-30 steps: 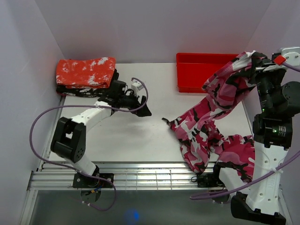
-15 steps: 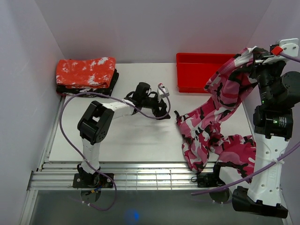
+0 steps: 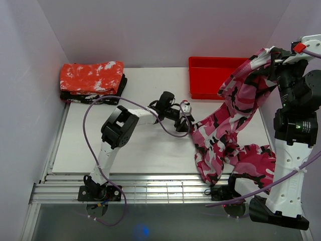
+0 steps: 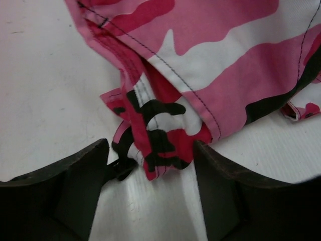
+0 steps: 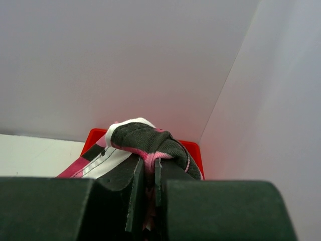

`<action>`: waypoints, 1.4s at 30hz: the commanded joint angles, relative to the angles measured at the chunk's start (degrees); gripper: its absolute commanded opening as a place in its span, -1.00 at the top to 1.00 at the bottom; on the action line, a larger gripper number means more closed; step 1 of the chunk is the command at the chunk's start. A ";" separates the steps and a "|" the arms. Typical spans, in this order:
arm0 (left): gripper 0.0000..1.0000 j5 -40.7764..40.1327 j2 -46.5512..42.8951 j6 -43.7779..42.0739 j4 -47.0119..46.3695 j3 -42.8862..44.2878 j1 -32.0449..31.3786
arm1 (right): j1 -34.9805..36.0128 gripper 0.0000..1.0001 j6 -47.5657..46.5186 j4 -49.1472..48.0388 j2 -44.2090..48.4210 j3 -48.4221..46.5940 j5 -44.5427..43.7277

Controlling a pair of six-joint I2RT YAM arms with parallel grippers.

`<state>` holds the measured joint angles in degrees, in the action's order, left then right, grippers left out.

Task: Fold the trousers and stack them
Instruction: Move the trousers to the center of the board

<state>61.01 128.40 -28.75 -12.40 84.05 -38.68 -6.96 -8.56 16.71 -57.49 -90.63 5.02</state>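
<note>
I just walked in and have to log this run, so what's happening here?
The right pincer is shut on one end of the pink camouflage trousers, holding it high near the red bin, while the rest drapes down onto the table. The left pincer is open at table level, its fingers on either side of a loose corner of the cloth, not yet closed. The pink trousers are not folded yet. A folded red speckled cloth sits at the back left.

Open table (image 3: 100, 145) left of the trousers (image 3: 220, 135); red bin (image 3: 210, 75) stands behind.
</note>
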 commanded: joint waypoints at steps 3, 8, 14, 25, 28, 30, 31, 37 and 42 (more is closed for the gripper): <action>-0.20 5.87 2.91 -3.50 4.99 5.33 -2.37 | 0.02 0.84 0.12 -3.35 0.45 -3.68 -0.36; 0.82 3.07 1.08 -5.60 15.97 8.14 -0.97 | 0.02 0.85 -1.02 -3.35 0.98 -3.77 -0.97; 1.00 -18.08 -33.43 -1.22 46.01 -1.53 18.96 | 0.02 0.85 -1.99 -5.55 8.62 14.93 -0.63; 1.00 -52.47 -76.18 4.67 70.76 -7.76 22.59 | -0.16 0.84 -12.00 12.28 21.01 27.87 10.12; 1.00 -56.18 -81.36 5.29 72.87 -9.16 22.68 | -0.07 0.85 -13.06 15.63 24.43 29.10 6.51; 1.00 -56.35 -84.87 4.76 72.17 -10.30 22.77 | -0.16 0.84 -13.50 15.29 26.28 30.59 7.02; 1.00 -56.36 -85.59 4.58 71.73 -10.92 22.77 | -0.07 0.85 -13.42 15.02 26.55 31.12 8.68; 1.00 -57.49 -77.44 4.32 64.10 -18.21 22.85 | -0.07 0.85 -10.78 7.14 13.51 35.52 9.22; 1.00 -54.35 -62.07 5.37 50.83 -19.28 28.37 | -0.16 0.84 -11.22 0.00 -1.19 34.82 7.38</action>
<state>6.98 59.11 -24.53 48.88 64.84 -14.66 -6.81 -18.61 25.04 -53.43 -55.51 16.08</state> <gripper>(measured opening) 0.028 0.110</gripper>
